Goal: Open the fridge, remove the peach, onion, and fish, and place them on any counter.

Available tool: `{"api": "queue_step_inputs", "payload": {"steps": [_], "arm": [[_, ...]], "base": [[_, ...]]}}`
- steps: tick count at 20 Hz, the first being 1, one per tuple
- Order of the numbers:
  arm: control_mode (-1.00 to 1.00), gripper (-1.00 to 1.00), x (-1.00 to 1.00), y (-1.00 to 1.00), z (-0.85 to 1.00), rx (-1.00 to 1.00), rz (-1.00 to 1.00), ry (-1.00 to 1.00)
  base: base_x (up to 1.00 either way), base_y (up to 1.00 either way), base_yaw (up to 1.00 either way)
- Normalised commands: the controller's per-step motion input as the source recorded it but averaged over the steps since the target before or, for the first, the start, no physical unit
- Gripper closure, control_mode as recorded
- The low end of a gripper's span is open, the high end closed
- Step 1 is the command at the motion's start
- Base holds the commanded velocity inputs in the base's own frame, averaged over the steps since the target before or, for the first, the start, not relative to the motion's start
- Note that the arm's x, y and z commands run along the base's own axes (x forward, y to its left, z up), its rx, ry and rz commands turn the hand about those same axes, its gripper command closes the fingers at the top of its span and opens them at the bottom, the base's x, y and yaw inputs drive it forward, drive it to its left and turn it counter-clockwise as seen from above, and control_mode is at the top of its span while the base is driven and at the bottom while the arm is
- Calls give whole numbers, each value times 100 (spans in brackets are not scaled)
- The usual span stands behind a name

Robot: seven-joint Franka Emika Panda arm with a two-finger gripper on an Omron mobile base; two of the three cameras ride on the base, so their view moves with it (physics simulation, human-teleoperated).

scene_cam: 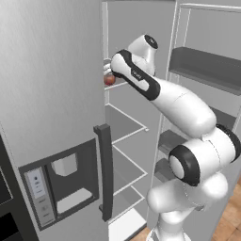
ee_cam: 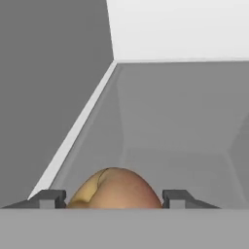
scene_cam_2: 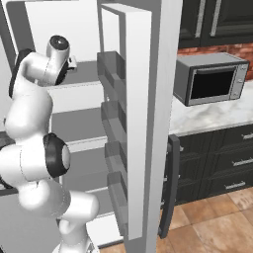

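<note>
With the arm reaching deep into the open fridge (scene_cam: 56, 84), the tool (ee_cam: 114, 200) sits square behind the peach (ee_cam: 114, 190), and that lineup is what the lift turns on. Seen from the hand, the round orange-and-yellow fruit lies dead centre between the two dark fingertips (ee_cam: 48, 199), one on each side of it, with no grey shelf visible between either tip and the skin. So the fingers stand apart and straddle the fruit; I cannot tell whether they have pressed onto it yet. From the left base view the peach (scene_cam: 109, 79) shows as a small reddish ball on an upper shelf, right at the end of the arm, beside the closed door's edge. Being round, it has no long side to favour, so I'd judge the closing just needs to stay centred. The worktop (scene_cam_2: 212, 116) waits well off to the right, under the microwave (scene_cam_2: 210, 79).
</note>
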Motion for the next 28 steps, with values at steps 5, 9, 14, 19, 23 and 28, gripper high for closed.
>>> {"api": "queue_step_inputs", "payload": {"steps": [5,9,14,19,23,28], "arm": [[-100,100,-100,-36,20,0,-15,-26],[-100,100,-100,-20,2,-17,-24,0],[-100,100,-51,-8,-8,-16,-19,11],[100,100,-6,0,-2,-2,-2,1],[100,100,0,0,0,0,0,0],[100,100,0,0,0,0,0,0]], "base": [[0,0,0],[0,0,0],[0,0,0],[-71,-14,-6],[-100,-70,-6],[-100,-97,-1]]}}
